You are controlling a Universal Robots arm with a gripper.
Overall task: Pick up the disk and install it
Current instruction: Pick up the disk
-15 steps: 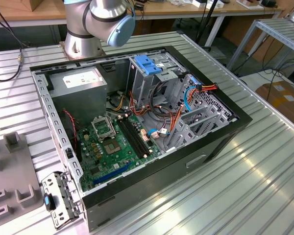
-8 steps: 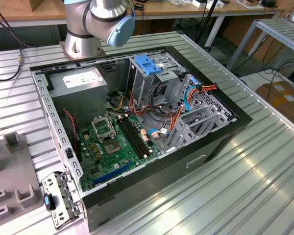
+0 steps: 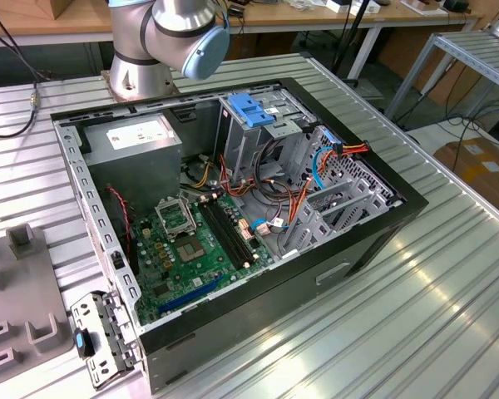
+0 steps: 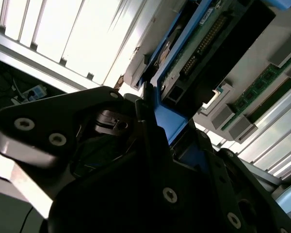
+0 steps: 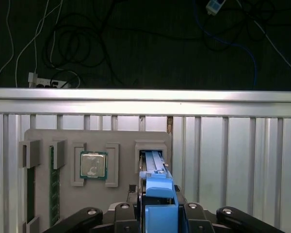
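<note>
First wrist view: tool [image 5: 159, 216] clenched on disk [image 5: 155, 167], blue side rail [image 5: 161, 191] in its grip; disk stands edge-on at slot [image 5: 153, 145] in grey tray [image 5: 87, 138]. Exterior view: tray at 8 o'clock of open case [image 3: 233, 332]. Best kept square, grip firm, so rails clear slot walls.

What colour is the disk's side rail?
Blue; the disk's side rail shows best in the first wrist view.

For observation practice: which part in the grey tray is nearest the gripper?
The blue-railed disk, standing on edge beside the processor; the memory sticks lie farther off.
</note>
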